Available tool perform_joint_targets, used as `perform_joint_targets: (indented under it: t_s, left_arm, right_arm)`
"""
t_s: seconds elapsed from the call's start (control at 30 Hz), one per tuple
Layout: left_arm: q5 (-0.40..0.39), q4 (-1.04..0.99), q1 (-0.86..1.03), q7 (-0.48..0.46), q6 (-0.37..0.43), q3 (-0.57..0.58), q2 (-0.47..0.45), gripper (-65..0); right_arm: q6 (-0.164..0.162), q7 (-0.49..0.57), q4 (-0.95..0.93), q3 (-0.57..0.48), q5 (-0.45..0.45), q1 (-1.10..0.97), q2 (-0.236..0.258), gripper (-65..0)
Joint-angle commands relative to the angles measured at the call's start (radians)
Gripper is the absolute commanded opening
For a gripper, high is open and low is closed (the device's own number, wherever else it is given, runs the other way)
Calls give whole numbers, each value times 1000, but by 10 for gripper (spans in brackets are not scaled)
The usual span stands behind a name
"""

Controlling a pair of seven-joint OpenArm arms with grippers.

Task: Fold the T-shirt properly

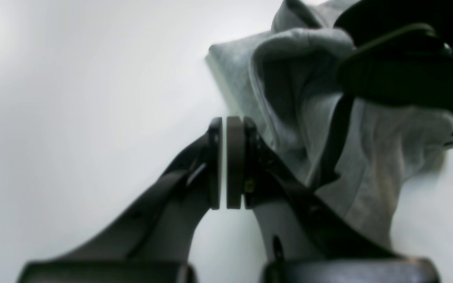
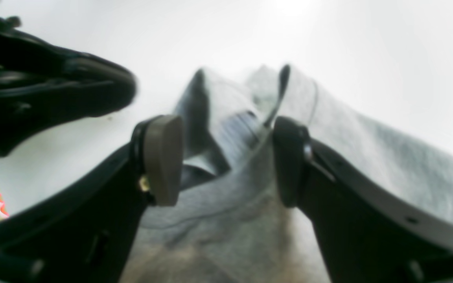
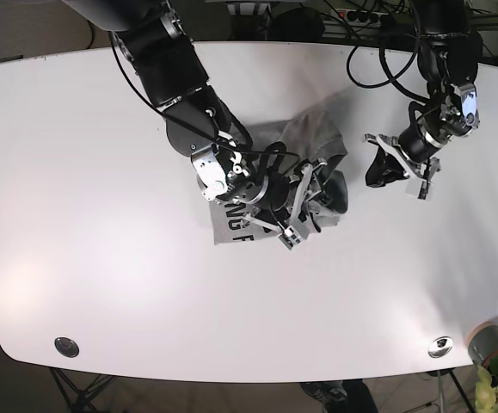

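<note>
Right gripper [image 2: 226,161] about half open over the bunched T-shirt [image 3: 304,163] mid-bench, cloth between its pads but not pinched, apparently lining up a grab. Left gripper [image 1: 226,163] pressed together on nothing, parked toward the bench's right edge, clear.

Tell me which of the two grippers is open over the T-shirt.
The right gripper: its jaws are spread with the grey T-shirt between them. The left gripper has its jaws closed, beside the cloth and holding nothing.

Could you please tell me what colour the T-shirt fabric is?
Heather grey; the T-shirt shows it best in the right wrist view.
</note>
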Motion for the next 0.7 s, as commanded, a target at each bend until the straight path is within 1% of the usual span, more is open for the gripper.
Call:
perform_joint_targets:
  t_s: [0.0,0.07,0.1,0.17,0.23,0.27,0.47,0.5,0.57,0.63,0.67]
  left_arm:
    - [-18,16,-14,-22,-8,-12,-31,-650]
    - [-18,16,-12,-22,-8,-14,-40,-650]
    - [-18,13,-11,-22,-8,-15,-42,-650]
    - [-18,19,-3,-22,-8,-18,-42,-650]
    - [-18,23,12,-22,-8,-29,-42,-650]
    - [-18,23,17,-22,-8,-34,-42,-650]
    - [-18,22,21,-22,-9,-37,-42,-650]
    - [-18,22,23,-22,-16,-37,-42,-650]
    - [-18,17,23,-22,-49,-38,-42,-650]
    - [-17,14,23,-22,-98,-38,-39,-650]
    - [-15,14,23,-22,-114,-38,-37,-650]
  right_arm:
    - [6,67,-32,-50,10,44,-12,-320]
    - [6,78,-64,-74,10,56,-12,-363]
    - [6,86,-81,-83,10,59,-12,-403]
    - [4,104,-105,-97,10,61,-25,-507]
    - [4,112,-111,-94,10,61,-31,-583]
    - [4,112,-111,-94,10,61,-31,-598]
    - [4,113,-111,-94,10,96,-35,-590]
    - [3,113,-110,-94,10,102,-43,-590]
    - [-10,113,-110,-94,10,119,-51,-590]
    - [-36,113,-110,-94,10,141,-52,-591]
    - [-40,113,-110,-94,12,148,-54,-591]
